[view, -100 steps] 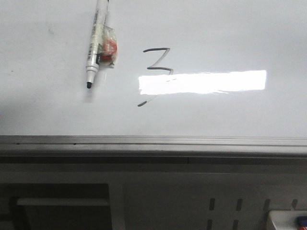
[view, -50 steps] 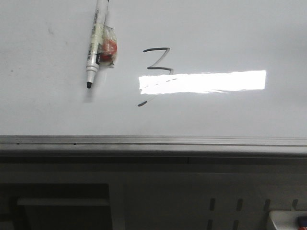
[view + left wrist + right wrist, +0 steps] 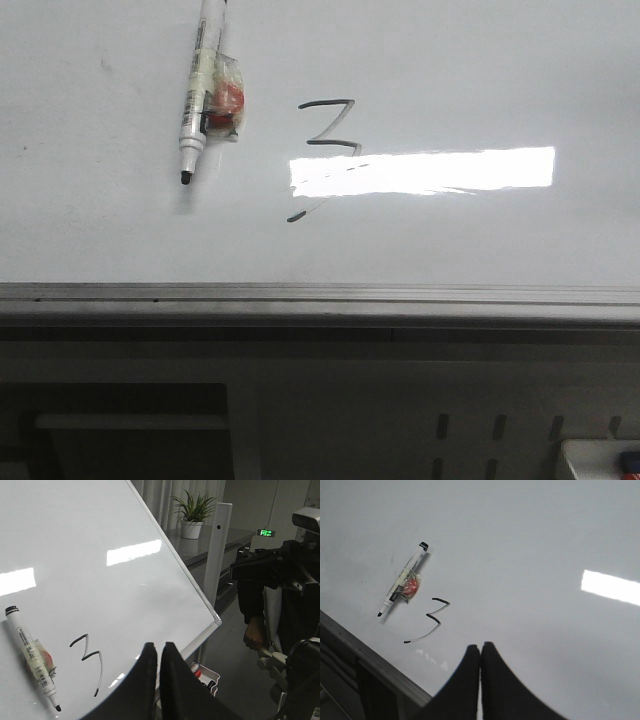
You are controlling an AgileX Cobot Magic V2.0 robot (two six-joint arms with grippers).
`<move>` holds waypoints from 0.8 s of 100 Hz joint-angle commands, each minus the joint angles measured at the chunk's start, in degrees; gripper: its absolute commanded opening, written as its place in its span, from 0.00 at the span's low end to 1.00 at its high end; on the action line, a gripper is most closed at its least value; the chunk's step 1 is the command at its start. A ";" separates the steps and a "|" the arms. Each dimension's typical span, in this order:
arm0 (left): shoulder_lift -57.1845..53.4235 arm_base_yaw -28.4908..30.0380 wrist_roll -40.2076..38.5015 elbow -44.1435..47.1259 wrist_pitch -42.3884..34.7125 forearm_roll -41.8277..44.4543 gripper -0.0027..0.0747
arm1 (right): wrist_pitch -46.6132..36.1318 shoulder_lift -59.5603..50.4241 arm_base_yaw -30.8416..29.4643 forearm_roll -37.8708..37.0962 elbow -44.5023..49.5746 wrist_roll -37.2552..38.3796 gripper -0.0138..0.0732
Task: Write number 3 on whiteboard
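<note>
Already the number 3 (image 3: 325, 160) stood on the whiteboard (image 3: 500, 80), its flat top bar and zigzag plain, its lower curve half lost in the bright reflection in the front view. The marker (image 3: 200, 90) lay beside it, to the digit's left in that view, uncapped, its long axis running roughly parallel to the digit's height, black tip toward the board's near frame edge. Neither of my tools held it: my left tool (image 3: 159, 652) had its fingers pressed together on nothing, and my right tool (image 3: 480, 652) likewise, both hanging clear of the board. From each wrist the digit and marker lay ahead and to one side; my left arm was nearer. Against the earlier frames the marker and the digit sat in the same place; only the glare over the lower stroke looked slightly different
</note>
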 commanded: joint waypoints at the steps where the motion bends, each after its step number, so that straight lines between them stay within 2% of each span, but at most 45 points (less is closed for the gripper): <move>1: 0.26 0.10 -0.04 -1.20 -2.59 -0.77 0.01 | -3.11 0.51 -0.42 -2.59 -1.29 -0.21 0.11; 7: 0.26 0.10 0.08 -0.93 -3.00 1.16 0.01 | -3.11 0.51 -0.42 -2.59 -1.29 -0.21 0.11; 20: -0.82 1.82 0.21 1.78 -6.69 16.75 0.01 | -3.11 0.51 -0.42 -2.59 -1.29 -0.21 0.11; 27: -2.13 4.97 0.13 5.11 -9.71 21.23 0.01 | -3.11 0.51 -0.42 -2.59 -1.29 -0.21 0.11; 38: -5.25 13.06 -1.77 12.06 -13.72 24.44 0.01 | -3.11 0.51 -0.42 -2.59 -1.29 -0.21 0.11; 43: -7.14 17.10 -6.28 15.04 -13.95 27.17 0.01 | -3.11 0.51 -0.42 -2.59 -1.29 -0.21 0.11; 61: -13.90 30.20 -32.65 23.06 -13.00 43.22 0.01 | -3.11 0.51 -0.42 -2.59 -1.29 -0.21 0.11; 67: -15.35 33.07 -38.62 25.36 -12.77 45.42 0.01 | -3.11 0.51 -0.42 -2.59 -1.29 -0.21 0.11; 80: -17.53 37.41 -46.03 28.51 -10.24 44.87 0.01 | -3.11 0.51 -0.42 -2.59 -1.29 -0.21 0.11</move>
